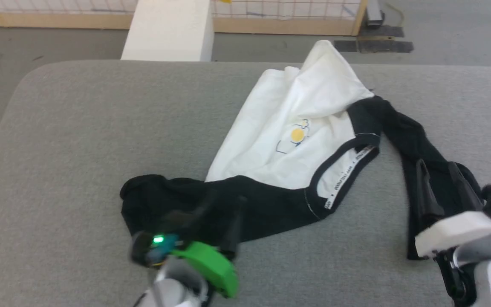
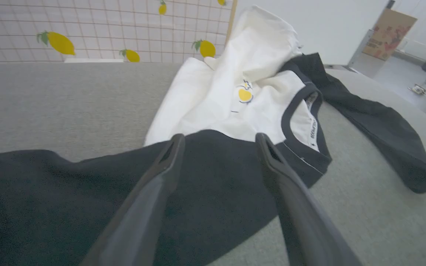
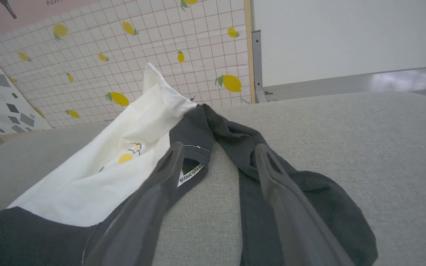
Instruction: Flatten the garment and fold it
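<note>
The garment (image 1: 288, 128) lies crumpled on the grey padded table (image 1: 79, 140), its white body bunched up toward the far edge and the small yellow print (image 1: 297, 135) facing up. One black sleeve (image 1: 177, 204) spreads to the near left, the other (image 1: 416, 145) trails to the near right. The black collar with its lettered band (image 1: 350, 168) points toward me. My left gripper (image 1: 222, 204) hovers open over the left sleeve (image 2: 50, 192), fingers (image 2: 168, 162) apart. Open as well, my right gripper (image 1: 436, 167) straddles the right sleeve (image 3: 309, 192) near its cuff.
A white block (image 1: 168, 30) stands past the table's far edge, in front of a wood-framed grid panel with lemon prints (image 3: 124, 55). A cardboard box (image 2: 388, 33) sits off to the right. Bare grey table lies to the left and far right.
</note>
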Available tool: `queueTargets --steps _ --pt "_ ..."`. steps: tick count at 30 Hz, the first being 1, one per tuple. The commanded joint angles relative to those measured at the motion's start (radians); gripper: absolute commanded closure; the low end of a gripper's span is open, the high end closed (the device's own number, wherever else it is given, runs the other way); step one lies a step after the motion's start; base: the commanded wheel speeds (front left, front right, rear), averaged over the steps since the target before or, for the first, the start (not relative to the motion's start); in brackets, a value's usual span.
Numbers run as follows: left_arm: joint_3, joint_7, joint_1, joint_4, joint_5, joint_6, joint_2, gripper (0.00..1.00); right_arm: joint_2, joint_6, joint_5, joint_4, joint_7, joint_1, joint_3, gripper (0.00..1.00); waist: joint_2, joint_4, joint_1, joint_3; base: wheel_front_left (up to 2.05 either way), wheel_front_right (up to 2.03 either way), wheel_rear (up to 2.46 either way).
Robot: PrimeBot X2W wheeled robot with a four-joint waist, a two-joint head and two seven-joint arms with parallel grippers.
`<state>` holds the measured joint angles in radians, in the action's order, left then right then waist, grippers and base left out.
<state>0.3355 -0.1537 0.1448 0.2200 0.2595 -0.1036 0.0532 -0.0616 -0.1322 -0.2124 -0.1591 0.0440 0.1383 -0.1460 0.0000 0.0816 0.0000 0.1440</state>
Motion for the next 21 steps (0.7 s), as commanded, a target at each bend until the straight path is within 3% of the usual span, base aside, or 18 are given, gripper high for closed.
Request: queueTargets --steps 1,8,11,18,21 --pt "0.035 0.029 0.032 0.018 -0.019 -0.011 0.005 0.0 0.006 0.002 -0.008 0.029 -0.005 -0.019 -0.003 0.0 0.0 -0.032 0.0 -0.011 0.0 0.0 0.0" --pt "0.214 0.31 0.136 0.164 0.007 -0.026 0.047 0.0 0.011 0.002 -0.041 0.117 -0.03 -0.053 0.025 0.0 0.0 -0.106 0.0 0.003 0.0 0.0 0.0" --pt "0.23 0.424 0.164 0.185 0.018 -0.026 0.077 0.0 0.011 0.002 -0.058 0.129 -0.027 -0.053 0.041 0.0 0.0 -0.131 0.0 0.011 0.0 0.0 0.0" --pt "0.229 0.632 0.167 0.158 -0.014 0.044 0.147 0.0 0.011 0.002 -0.08 0.127 -0.016 -0.064 0.05 0.0 0.0 -0.155 0.0 0.027 0.0 0.0 0.0" --pt "0.226 0.695 0.149 0.142 0.0 0.049 0.165 0.01 0.011 0.002 -0.086 0.123 -0.013 -0.063 0.049 0.0 0.0 -0.156 0.0 0.031 0.0 0.0 0.0"
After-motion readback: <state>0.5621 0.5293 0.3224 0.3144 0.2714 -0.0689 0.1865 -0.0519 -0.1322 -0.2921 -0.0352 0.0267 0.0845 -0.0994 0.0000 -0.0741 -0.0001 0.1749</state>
